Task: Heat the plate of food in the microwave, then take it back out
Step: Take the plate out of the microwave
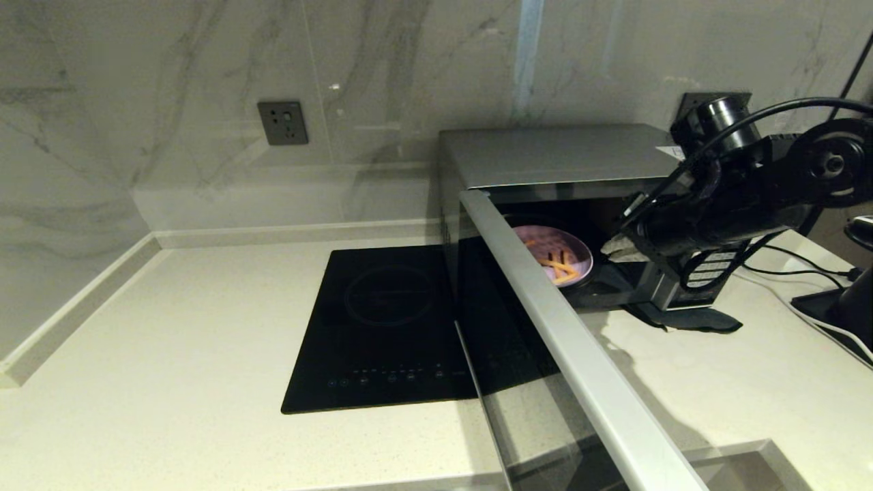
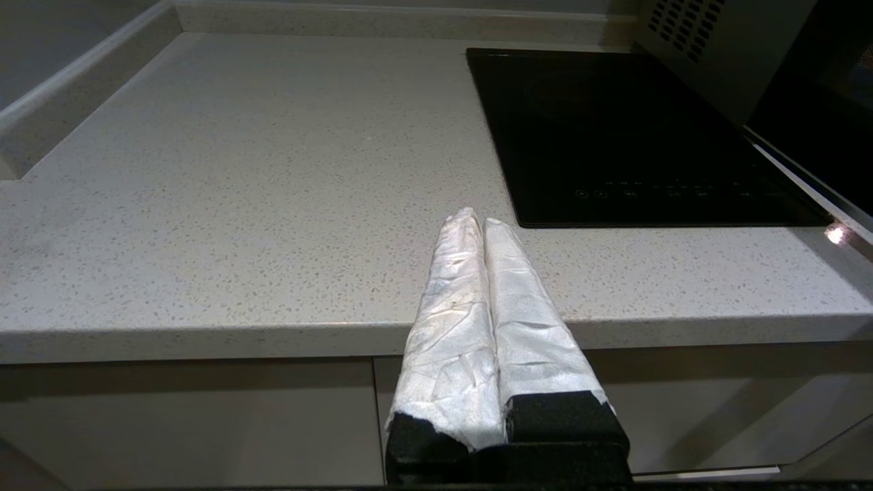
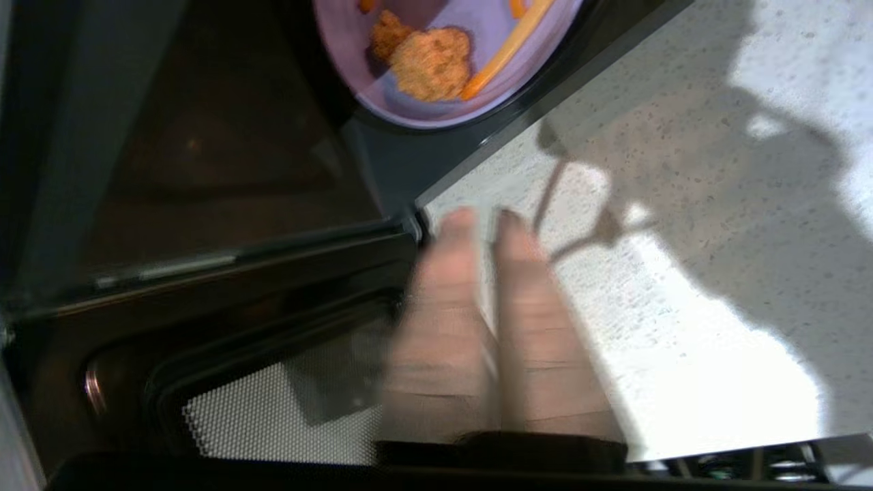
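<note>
The microwave (image 1: 545, 160) stands at the back right of the counter (image 1: 170, 354), its door (image 1: 580, 354) swung out toward the front edge. The plate of food (image 1: 556, 256) sits inside the cavity. The hob (image 1: 382, 327) lies just left of the microwave. The right gripper (image 1: 617, 251) is at the cavity mouth, right of the plate; the left gripper (image 2: 477, 221) hangs over the front edge.

The right arm is seen reaching in from the right of the head view, its dark wrist tilted steeply downward. The right gripper (image 1: 617, 249) is pointed leftward, and its pale wrapped fingers (image 3: 443, 327) are slightly apart with a small gap. The left gripper (image 2: 477, 221) is shown only in its own wrist view, held low and out in front, its white-wrapped fingers (image 2: 453, 307) closed against each other and nothing held between them
</note>
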Tool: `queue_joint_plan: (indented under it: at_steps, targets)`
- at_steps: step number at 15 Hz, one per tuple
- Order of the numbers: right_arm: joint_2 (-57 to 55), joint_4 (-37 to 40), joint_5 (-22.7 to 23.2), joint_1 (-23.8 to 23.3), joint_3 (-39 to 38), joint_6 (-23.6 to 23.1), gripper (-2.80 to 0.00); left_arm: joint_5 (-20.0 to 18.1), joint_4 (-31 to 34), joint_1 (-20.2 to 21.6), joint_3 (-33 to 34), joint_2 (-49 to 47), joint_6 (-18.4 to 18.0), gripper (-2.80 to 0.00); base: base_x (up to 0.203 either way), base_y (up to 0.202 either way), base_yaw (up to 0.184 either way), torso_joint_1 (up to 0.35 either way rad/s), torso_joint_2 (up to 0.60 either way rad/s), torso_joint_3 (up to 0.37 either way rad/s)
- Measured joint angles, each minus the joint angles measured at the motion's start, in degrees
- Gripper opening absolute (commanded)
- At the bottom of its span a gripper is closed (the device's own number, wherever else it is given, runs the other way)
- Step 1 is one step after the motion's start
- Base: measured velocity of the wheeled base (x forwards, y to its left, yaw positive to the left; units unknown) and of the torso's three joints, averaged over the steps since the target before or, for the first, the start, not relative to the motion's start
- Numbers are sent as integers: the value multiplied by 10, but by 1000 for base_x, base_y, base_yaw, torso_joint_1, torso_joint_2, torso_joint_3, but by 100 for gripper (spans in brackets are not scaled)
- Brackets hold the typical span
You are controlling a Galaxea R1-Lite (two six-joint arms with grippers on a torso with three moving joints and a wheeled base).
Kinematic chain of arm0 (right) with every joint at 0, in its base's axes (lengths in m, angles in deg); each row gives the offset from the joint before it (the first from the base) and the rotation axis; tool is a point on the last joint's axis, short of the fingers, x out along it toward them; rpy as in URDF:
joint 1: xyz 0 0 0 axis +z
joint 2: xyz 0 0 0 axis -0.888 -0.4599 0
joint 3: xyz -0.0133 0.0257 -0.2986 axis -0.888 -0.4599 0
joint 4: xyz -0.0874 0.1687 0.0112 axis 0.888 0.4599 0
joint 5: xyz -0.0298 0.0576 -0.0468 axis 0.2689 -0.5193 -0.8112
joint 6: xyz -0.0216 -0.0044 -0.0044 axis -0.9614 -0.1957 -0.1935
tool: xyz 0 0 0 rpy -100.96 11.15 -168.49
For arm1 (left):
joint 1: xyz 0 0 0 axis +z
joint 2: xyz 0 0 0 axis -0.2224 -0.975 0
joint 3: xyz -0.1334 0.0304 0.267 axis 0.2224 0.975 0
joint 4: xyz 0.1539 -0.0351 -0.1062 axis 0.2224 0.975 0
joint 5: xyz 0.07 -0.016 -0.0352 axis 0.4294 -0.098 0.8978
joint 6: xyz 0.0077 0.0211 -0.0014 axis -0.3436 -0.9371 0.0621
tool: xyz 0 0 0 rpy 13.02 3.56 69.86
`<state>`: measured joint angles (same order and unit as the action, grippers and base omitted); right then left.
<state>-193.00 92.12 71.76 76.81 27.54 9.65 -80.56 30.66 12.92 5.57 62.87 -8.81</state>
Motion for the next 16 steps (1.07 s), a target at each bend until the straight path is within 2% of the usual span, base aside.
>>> queue_joint_plan:
  at_steps: [6,13,16]
  targets:
    - [-38,-45,-10,-8,-16,19,0,0,0,0,0,0,0,-280,0,0,0,0,0,0]
    - [-134,-77,-115,-10,15,50,0,0,0,0,0,0,0,-280,0,0,0,0,0,0]
    - [-163,-105,-129,-10,25,64,0,0,0,0,0,0,0,-280,0,0,0,0,0,0]
